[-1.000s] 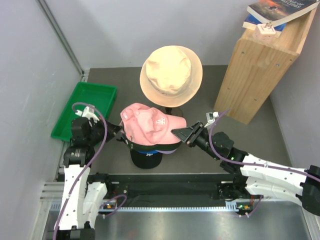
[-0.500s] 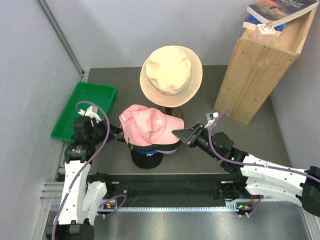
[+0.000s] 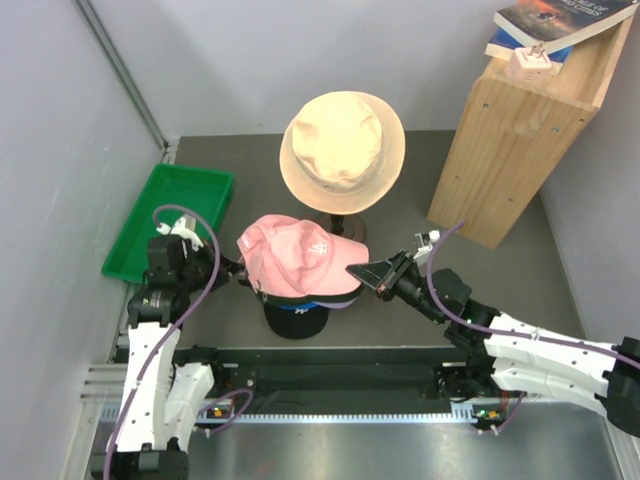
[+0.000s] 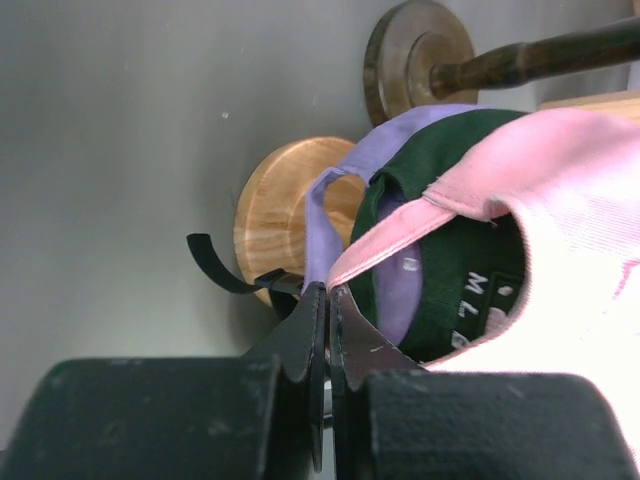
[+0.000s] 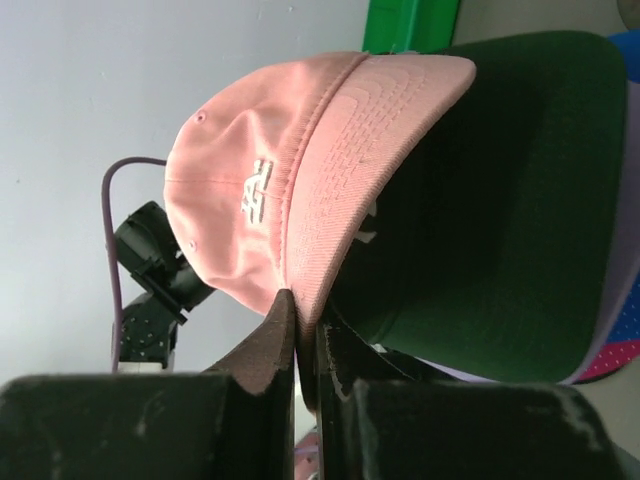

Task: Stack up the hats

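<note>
A light pink cap (image 3: pixel 295 255) with a white logo sits on top of a stack of caps; below it a lavender edge, a blue cap and a black cap (image 3: pixel 293 318) show. My right gripper (image 3: pixel 364 271) is shut on the pink cap's brim (image 5: pixel 340 170). My left gripper (image 3: pixel 240 272) is shut on the pink cap's rear edge (image 4: pixel 400 235). In the left wrist view the lavender cap's strap (image 4: pixel 325 215) and a wooden head form (image 4: pixel 280 205) show under the pink cap. The magenta cap shows only as a small corner (image 5: pixel 622 360).
A beige bucket hat (image 3: pixel 342 150) on a dark stand stands behind the stack. A green tray (image 3: pixel 165 215) lies at the left by the wall. A tall wooden box (image 3: pixel 520 120) with books on top stands at the back right.
Both grippers have lowered the pink cap slightly and shifted it a little forward onto the stack. The right gripper moved down and forward with the brim.
</note>
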`<state>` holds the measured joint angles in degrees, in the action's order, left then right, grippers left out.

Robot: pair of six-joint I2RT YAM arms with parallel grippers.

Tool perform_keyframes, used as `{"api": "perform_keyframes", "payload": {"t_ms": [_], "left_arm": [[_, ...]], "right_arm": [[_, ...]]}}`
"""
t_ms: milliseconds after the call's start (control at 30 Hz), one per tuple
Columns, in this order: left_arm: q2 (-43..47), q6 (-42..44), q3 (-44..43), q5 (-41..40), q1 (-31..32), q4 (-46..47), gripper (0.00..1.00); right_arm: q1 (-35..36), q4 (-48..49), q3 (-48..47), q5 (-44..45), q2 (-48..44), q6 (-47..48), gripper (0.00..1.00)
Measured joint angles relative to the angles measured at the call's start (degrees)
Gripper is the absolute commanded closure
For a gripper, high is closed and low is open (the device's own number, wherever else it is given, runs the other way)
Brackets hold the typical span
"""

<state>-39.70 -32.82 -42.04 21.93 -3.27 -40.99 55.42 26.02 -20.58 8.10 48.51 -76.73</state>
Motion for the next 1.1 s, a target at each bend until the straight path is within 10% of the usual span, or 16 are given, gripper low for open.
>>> {"api": "perform_keyframes", "payload": {"t_ms": [1100], "left_arm": [[-6.8,-5.0,2.2,-5.9,3.4,-2.3,1.0]], "right_arm": [[-2.8,-13.0,-2.8,-1.7,3.1,-2.4,1.0]]}}
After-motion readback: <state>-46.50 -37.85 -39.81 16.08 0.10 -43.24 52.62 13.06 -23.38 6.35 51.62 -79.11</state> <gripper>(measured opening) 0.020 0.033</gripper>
